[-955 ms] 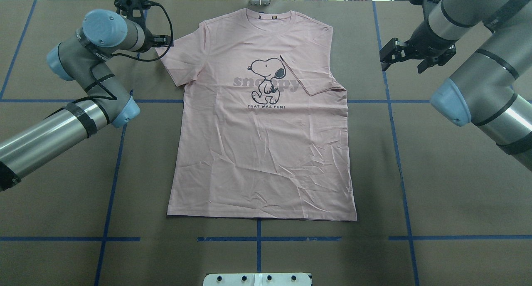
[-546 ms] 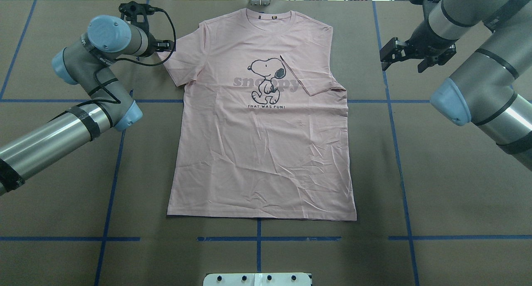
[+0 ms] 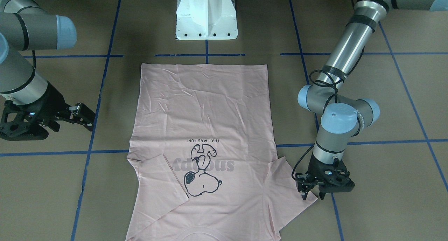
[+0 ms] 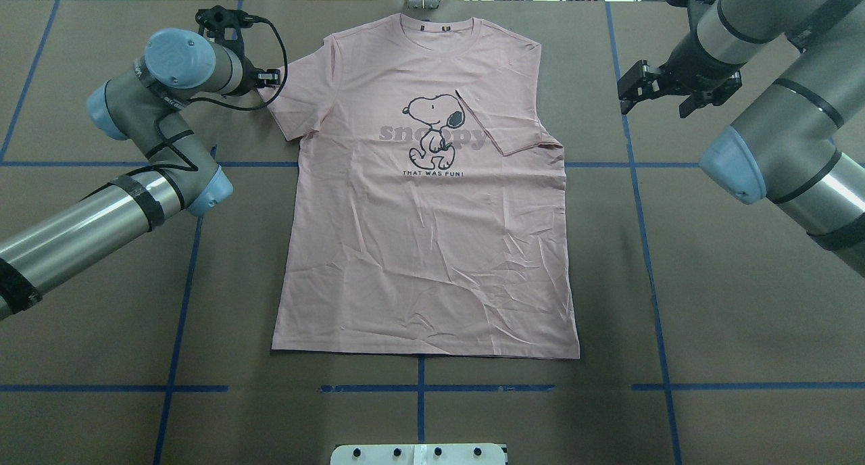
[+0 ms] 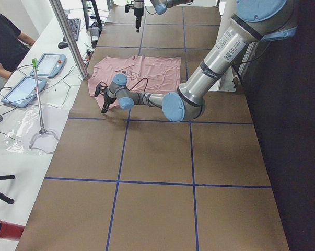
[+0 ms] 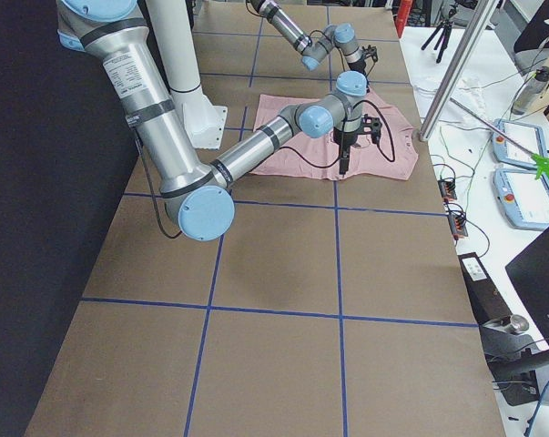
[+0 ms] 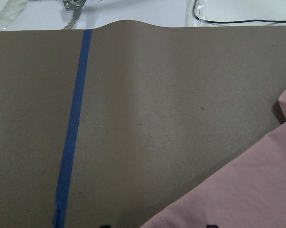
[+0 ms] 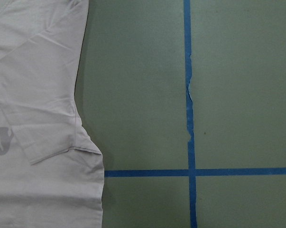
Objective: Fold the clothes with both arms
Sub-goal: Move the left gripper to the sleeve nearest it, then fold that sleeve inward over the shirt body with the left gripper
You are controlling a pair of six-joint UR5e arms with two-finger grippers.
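Brown table (image 4: 676, 282) holds your T-shirt (image 4: 419, 249) flat at its far edge, one sleeve (image 4: 503, 124) folded in; the left gripper (image 3: 312, 197), spread and empty, sits at the other sleeve (image 4: 294, 103), likely to grasp it. Your right gripper (image 3: 87, 120) hangs beside the shirt, also spread, empty.

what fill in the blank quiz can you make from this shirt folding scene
1. The pink T-shirt lies flat with its printed ___ side up.
2. The sleeve on the robot's ___ side is folded in over the chest.
3. The left tool is at the hem of the spread sleeve, its jaws ___.
4. The right tool is over the brown table, apart from the shirt, holding ___.

Missing words: front; right; open; nothing.
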